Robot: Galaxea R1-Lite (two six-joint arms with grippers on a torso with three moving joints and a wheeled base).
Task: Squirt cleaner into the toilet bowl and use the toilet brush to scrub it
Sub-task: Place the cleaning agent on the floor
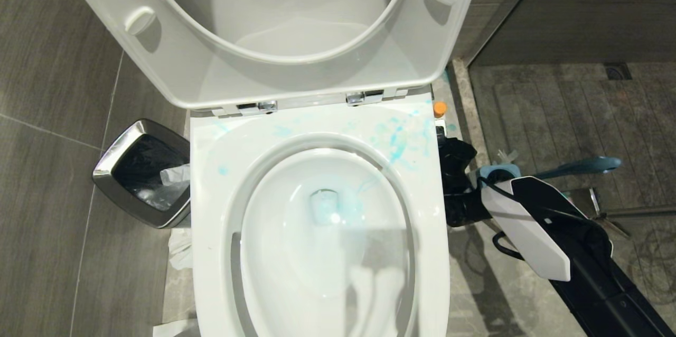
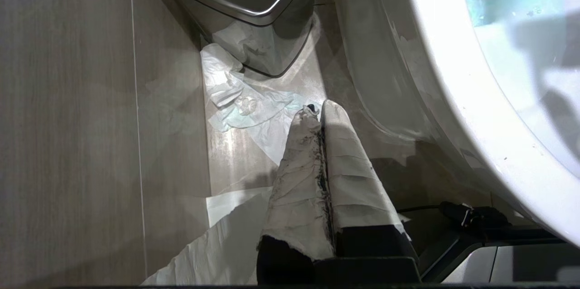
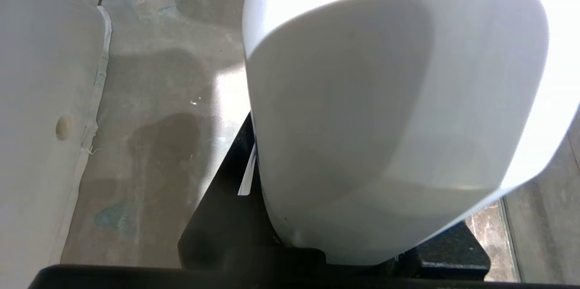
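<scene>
Beside the glossy oval toilet bowl [image 1: 317, 221] (teal-spattered) — right tool [image 1: 455, 165] grips the smooth white cleaner [image 3: 389, 121].

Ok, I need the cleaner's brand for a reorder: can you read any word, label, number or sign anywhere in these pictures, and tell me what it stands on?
No readable text in any view.
Cleaner bottle: held in the right gripper beside the toilet; only a plain white side shows, no label.
Waste bin: bare steel rim, no marking.
Toilet brush: plain blue handle, no marking.
</scene>
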